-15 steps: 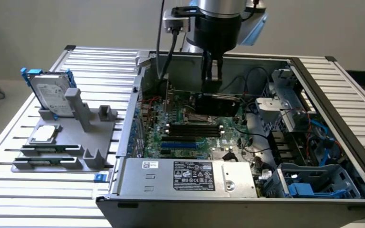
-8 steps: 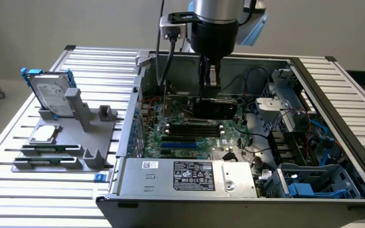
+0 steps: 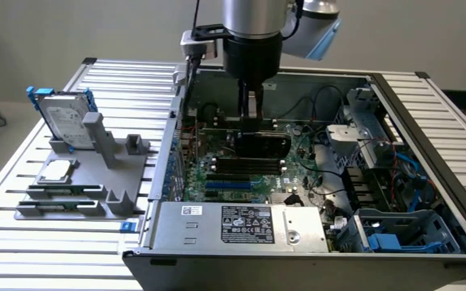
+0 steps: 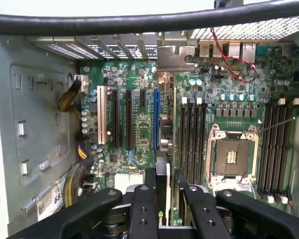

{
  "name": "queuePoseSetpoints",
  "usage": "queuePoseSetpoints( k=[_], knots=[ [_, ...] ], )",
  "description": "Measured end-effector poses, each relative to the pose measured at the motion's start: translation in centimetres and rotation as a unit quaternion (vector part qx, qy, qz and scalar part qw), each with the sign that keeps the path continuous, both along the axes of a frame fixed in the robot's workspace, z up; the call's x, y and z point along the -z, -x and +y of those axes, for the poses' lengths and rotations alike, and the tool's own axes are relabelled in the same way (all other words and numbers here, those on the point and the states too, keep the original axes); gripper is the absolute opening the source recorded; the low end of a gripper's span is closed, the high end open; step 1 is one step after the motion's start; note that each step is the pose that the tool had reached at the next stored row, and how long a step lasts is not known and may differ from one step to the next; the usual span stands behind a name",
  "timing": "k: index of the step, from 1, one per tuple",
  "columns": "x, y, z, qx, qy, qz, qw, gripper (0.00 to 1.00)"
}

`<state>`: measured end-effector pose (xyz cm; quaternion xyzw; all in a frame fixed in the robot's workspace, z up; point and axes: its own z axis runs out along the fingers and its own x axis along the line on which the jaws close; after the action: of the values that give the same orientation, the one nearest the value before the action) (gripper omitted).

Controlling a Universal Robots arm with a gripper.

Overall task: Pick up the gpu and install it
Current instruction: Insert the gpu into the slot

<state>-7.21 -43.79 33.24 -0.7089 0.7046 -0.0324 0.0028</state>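
**Gpu in the jaws, hanging inside the case over the slots**

The slatted tabletop (image 3: 22, 242) carries the open computer case (image 3: 298, 273), and I place everything from that case. Outside it, on the exterior view's left, stands a grey fixture (image 3: 111, 157) with a hard drive (image 3: 61, 118) in a blue frame propped upright. Inside the case, along its near wall, lies the grey labelled power supply (image 3: 241, 225). Beyond that the green motherboard (image 3: 302, 167) covers the case floor.

The arm (image 3: 251, 24) drops straight down into the middle of the case. The jaws are clenched on the gpu (image 3: 259, 144), which hangs directly beneath them on its edge, black shroud showing, low over the motherboard. I take it the card is at or just above the board, and I cannot tell whether it is seated.

The relation that matters is alignment. The card's long axis runs parallel to the expansion slots, pointing at the case wall that holds the slot brackets.

The exterior view gives me the card's height and its flat face, but not its line against the slots. From the wrist I see the card edge-on between the jaws, running alongside the blue slot (image 4: 156, 117) and just beside it. A silver bracket plate (image 4: 175, 56) sits at the far end by that wall.
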Motion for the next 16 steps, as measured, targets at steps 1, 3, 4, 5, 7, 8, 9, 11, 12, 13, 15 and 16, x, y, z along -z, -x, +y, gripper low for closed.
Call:
queuePoseSetpoints(
  k=[1,3,4,5,7,8,9,11,12,13,15,16],
  knots=[
    [0.12,0.4,-0.08,0.0,0.0,-0.0017,1.0,0.26],
    [0.42,0.8,-0.3,0.0,-0.0001,-0.0037,1.0,0.26],
    [0.58,0.9,-0.45,0.0,0.0,-0.0042,1.0,0.26],
    [0.7,1.0,-0.6,0.0,0.0,-0.0042,1.0,0.26],
    [0.79,1.0,-0.79,0.0,0.0,-0.0043,1.0,0.26],
    [0.8,1.0,-0.87,0.0,-0.0001,-0.0043,1.0,0.26],
    [0.8,1.0,-0.95,0.0,0.0,-0.0041,1.0,0.26],
    [1.01,1.1,-1.07,0.0,-0.0002,-0.0038,1.0,0.26],
    [1.18,1.3,-1.08,0.001,-0.0001,-0.0038,1.0,0.26],
    [1.32,1.4,-1.11,0.002,0.0,-0.0037,1.0,0.26],
    [1.43,1.4,-1.23,0.004,0.0,-0.0036,1.0,0.26],
    [1.44,1.4,-1.25,0.004,-0.0001,-0.0035,1.0,0.26]
  ],
)
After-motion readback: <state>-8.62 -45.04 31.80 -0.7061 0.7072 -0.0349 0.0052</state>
